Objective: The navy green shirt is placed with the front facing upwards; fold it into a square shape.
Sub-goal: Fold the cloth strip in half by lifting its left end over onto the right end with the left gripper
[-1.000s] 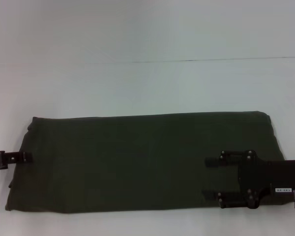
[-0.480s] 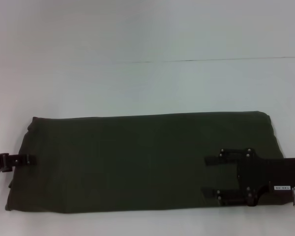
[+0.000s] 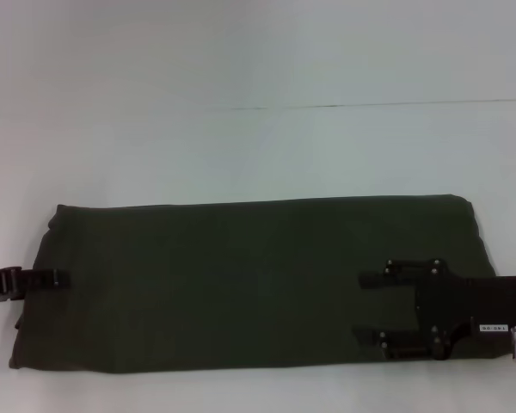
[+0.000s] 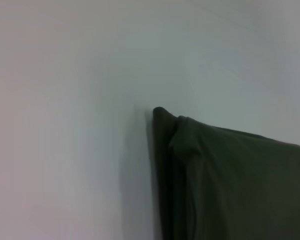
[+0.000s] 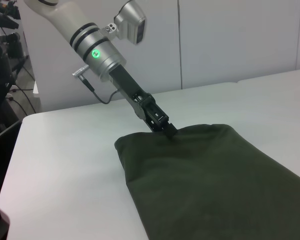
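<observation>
On the white tabletop your folded navy green shirt lies flat, left pincer open at its left edge, right pincer spread apart above it

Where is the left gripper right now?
In the head view, the left gripper sits at the left end of the folded navy green shirt, on the white table.

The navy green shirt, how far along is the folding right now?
Done: the navy green shirt already lies folded into a long flat band on the table. In hand: the left gripper sits at its left end and the right gripper, open, over its right part. Left: folding the band's ends over into a square.
</observation>
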Action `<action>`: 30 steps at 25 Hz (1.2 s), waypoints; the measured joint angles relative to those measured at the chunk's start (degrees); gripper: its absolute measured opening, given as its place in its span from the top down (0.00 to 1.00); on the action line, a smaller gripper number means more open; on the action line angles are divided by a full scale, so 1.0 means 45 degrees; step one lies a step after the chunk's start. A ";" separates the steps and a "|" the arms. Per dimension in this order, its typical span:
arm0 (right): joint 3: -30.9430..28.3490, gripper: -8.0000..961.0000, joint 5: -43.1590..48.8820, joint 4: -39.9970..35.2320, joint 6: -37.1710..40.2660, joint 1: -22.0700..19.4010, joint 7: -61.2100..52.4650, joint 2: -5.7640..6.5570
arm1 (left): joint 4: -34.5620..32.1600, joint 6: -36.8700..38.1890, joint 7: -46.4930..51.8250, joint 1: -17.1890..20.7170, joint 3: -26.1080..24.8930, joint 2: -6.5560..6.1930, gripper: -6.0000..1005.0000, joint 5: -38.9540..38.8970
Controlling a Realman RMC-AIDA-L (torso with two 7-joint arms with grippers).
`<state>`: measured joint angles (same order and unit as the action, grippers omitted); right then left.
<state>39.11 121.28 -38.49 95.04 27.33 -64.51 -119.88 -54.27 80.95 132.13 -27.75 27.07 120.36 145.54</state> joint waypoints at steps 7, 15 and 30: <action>0.0000 0.19 0.0000 0.0000 -0.0010 0.0000 0.0000 -0.0001 | 0.0213 0.0011 -0.0012 -0.0096 0.0001 -0.0033 0.11 0.0000; 0.0000 0.19 -0.0001 0.0000 -0.0041 0.0001 -0.0001 0.0000 | 0.0119 -0.0080 -0.0022 -0.0066 0.0010 -0.0044 0.11 0.0001; -0.0001 0.19 0.0000 0.0000 -0.0287 0.0003 -0.0161 0.0000 | 0.0067 -0.0092 -0.0042 -0.0114 -0.0018 -0.0139 0.11 0.0000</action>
<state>39.11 121.28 -38.49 93.75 27.34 -65.24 -119.88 -53.97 80.53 131.93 -28.27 26.99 119.74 145.54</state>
